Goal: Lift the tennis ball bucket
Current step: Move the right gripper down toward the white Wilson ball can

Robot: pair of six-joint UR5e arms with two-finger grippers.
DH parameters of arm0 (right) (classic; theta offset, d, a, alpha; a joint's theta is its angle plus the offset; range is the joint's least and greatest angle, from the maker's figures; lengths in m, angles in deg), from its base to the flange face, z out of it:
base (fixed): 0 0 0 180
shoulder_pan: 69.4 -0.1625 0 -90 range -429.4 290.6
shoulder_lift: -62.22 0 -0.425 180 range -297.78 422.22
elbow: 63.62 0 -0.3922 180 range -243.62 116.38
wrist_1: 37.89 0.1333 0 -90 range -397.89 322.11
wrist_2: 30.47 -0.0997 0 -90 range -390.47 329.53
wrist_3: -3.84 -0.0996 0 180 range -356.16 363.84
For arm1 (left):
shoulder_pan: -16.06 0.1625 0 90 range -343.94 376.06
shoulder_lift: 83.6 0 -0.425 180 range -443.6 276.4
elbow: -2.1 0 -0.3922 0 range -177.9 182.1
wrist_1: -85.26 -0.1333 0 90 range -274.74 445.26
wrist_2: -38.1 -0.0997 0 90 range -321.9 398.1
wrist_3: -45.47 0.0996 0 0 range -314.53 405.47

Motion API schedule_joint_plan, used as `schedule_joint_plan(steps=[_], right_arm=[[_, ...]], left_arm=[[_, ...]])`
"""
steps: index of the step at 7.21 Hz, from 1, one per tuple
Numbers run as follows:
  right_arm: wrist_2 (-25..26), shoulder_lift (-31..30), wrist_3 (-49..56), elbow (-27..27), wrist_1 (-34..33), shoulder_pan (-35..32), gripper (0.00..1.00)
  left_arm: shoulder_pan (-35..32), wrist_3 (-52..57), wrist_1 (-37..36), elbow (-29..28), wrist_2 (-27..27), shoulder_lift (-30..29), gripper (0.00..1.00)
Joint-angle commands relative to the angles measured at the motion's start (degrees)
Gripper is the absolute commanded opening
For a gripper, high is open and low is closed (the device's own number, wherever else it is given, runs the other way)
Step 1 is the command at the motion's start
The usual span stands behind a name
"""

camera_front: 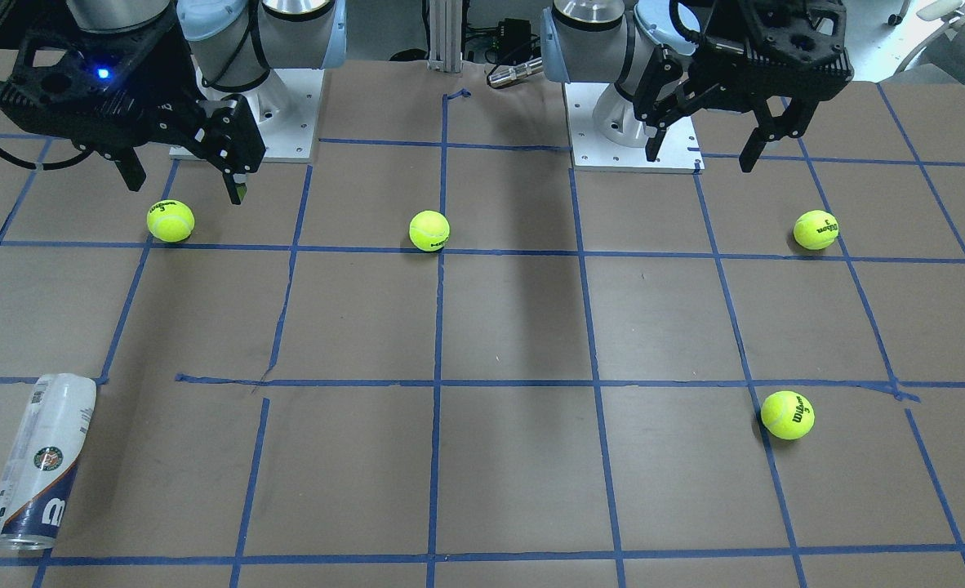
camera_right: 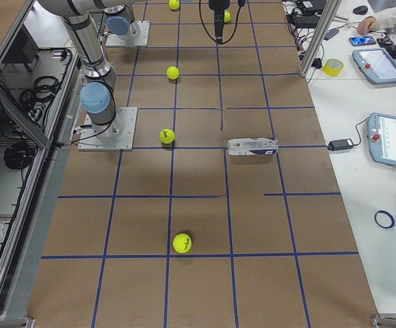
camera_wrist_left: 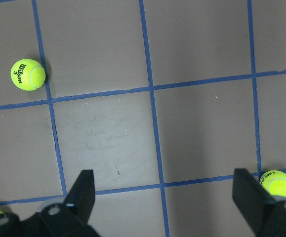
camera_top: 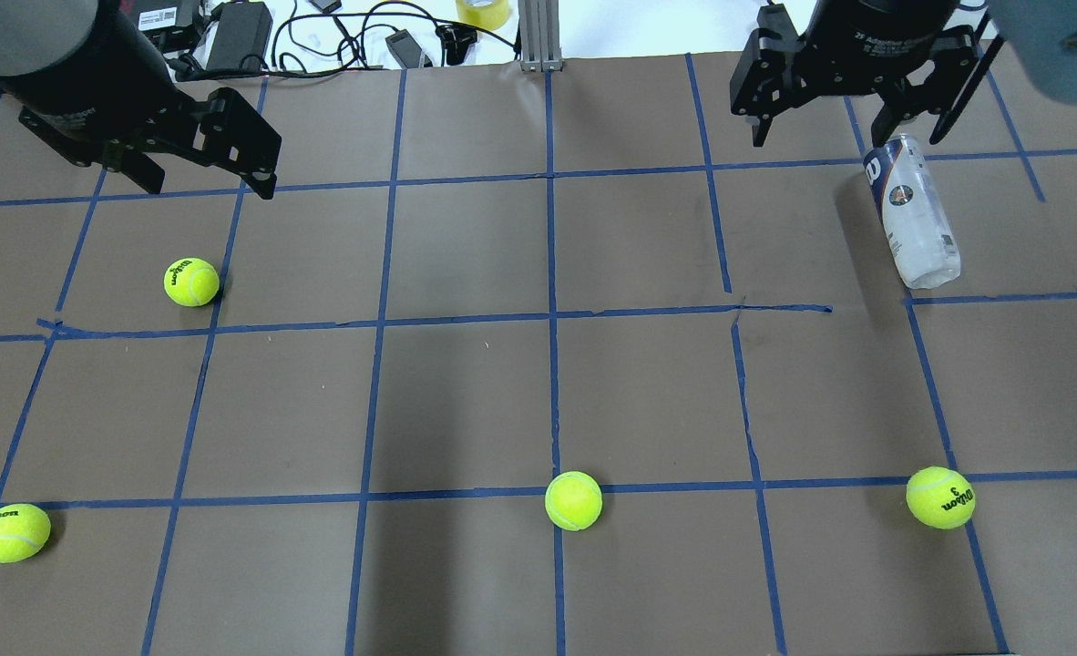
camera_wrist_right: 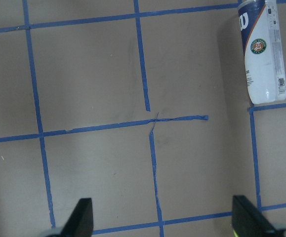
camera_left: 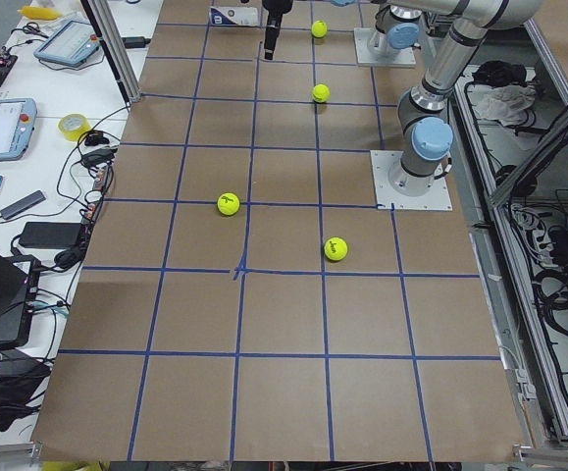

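Note:
The tennis ball bucket (camera_front: 37, 461) is a slim clear can with a white label, a navy band and a round green logo. It lies on its side on the brown table, on my right side. It also shows in the overhead view (camera_top: 917, 210) and at the top right of the right wrist view (camera_wrist_right: 263, 54). My right gripper (camera_front: 187, 189) is open and empty. It hangs above the table, well back from the bucket toward my base (camera_wrist_right: 162, 219). My left gripper (camera_front: 700, 162) is open and empty, raised over the other half (camera_wrist_left: 165, 197).
Several yellow-green tennis balls lie apart on the table: one below my right gripper (camera_front: 170, 221), one in the middle (camera_front: 429, 230), two on my left side (camera_front: 816, 229) (camera_front: 787, 415). Blue tape lines grid the table. Cables and tablets sit beyond the far edge (camera_top: 229, 36).

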Motion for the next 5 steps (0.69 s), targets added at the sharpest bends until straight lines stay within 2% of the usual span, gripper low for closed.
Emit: schedule_joint_plan(steps=[1,3,4,5], right_arm=[[-0.2,1.1,-0.2,0.3,-0.3,0.0,1.0],[0.0,3.2,-0.6,0.3,0.2,1.2,1.0],[0.0,4.6,-0.9,1.8,0.0,5.0,1.0],[-0.8,8.7,0.7,3.6,-0.2,10.1,1.0]], left_arm=[[0.0,0.0,0.0,0.0,0.0,0.0,1.0],[0.0,0.0,0.0,0.0,0.0,0.0,1.0],[0.0,0.0,0.0,0.0,0.0,0.0,1.0],[0.0,0.0,0.0,0.0,0.0,0.0,1.0]])
